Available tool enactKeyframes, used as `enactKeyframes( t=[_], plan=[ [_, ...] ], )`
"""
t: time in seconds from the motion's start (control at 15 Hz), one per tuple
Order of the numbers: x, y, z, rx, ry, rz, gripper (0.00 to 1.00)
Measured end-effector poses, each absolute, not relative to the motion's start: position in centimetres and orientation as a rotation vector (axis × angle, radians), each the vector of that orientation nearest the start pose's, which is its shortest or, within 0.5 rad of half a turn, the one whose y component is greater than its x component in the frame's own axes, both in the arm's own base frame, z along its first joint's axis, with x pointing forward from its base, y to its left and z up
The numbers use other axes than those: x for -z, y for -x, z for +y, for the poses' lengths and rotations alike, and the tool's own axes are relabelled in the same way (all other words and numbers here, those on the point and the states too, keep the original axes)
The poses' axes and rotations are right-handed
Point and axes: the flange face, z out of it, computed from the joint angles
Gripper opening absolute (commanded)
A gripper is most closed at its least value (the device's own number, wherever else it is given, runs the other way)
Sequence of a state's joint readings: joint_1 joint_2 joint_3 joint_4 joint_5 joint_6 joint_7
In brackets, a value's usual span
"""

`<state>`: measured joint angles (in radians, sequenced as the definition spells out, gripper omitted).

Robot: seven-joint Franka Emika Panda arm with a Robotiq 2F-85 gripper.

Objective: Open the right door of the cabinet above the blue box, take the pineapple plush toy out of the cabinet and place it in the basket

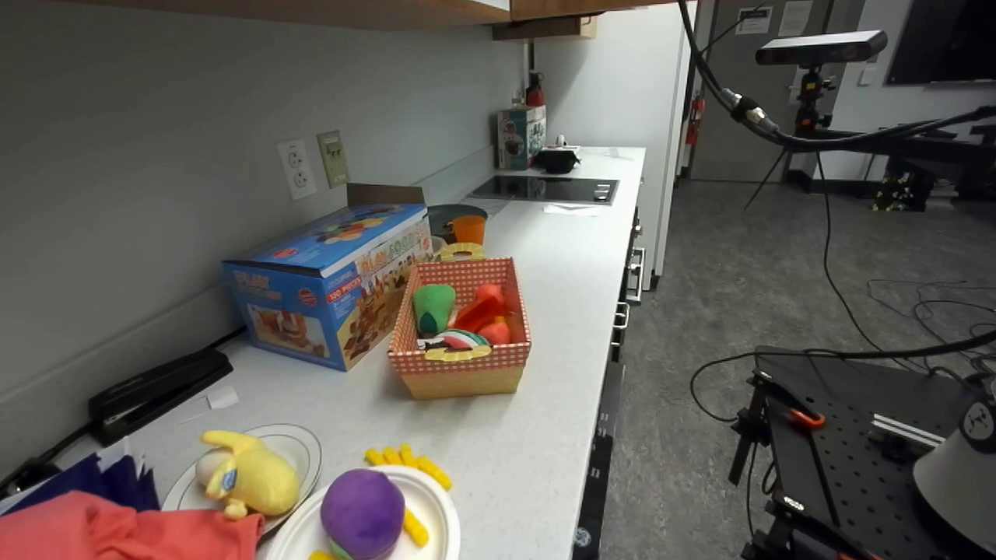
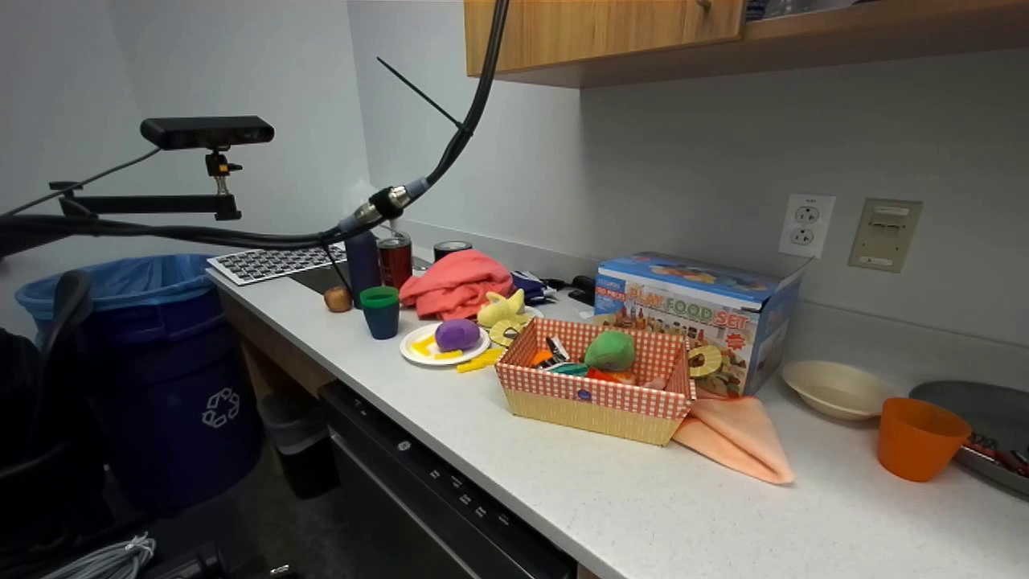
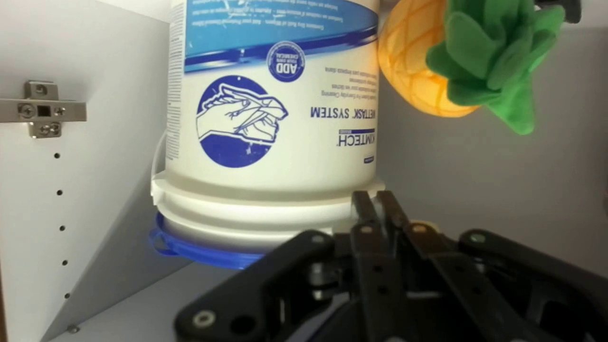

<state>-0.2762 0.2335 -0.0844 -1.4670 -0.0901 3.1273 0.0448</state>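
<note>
The pineapple plush toy [image 3: 422, 61], orange with a green crown, is at the upper right of the wrist view, beside a white bucket inside the cabinet [image 3: 33, 204]. The picture seems upside down. My gripper [image 3: 376, 194] is shut, with only a thin gap between its fingertips and nothing seen in it. It appears in front of the bucket's rim, apart from the toy; the exterior views do not show it. The cabinet [image 2: 603, 32] has an open section above the blue box [image 2: 683, 310]. The basket [image 2: 595, 418] stands beside the box [image 1: 292, 299] and holds toy food; the basket shows only in the exterior views.
The white bucket [image 3: 280, 156] with a blue lid fills the wrist view's middle. A hinge plate [image 3: 43, 110] is on the cabinet's side wall. A yellow plush [image 1: 264, 474] and a purple plush [image 1: 362, 513] lie on plates. An orange cup [image 2: 919, 438] stands on the counter.
</note>
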Motion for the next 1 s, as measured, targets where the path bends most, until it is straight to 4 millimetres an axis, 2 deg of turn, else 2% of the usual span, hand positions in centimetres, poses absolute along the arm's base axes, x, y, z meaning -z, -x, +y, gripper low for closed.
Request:
enactKeyframes(
  t=[0.27, 0.53, 1.0],
  plan=[
    [-72.4, -63.3, -20.0, 2.114, 2.615, 0.356, 0.72],
    [-72.5, -63.5, -19.9, 2.074, 2.644, 0.343, 0.99],
    [-72.6, -63.4, -20.4, 2.025, 2.689, 0.334, 1.0]
  ],
)
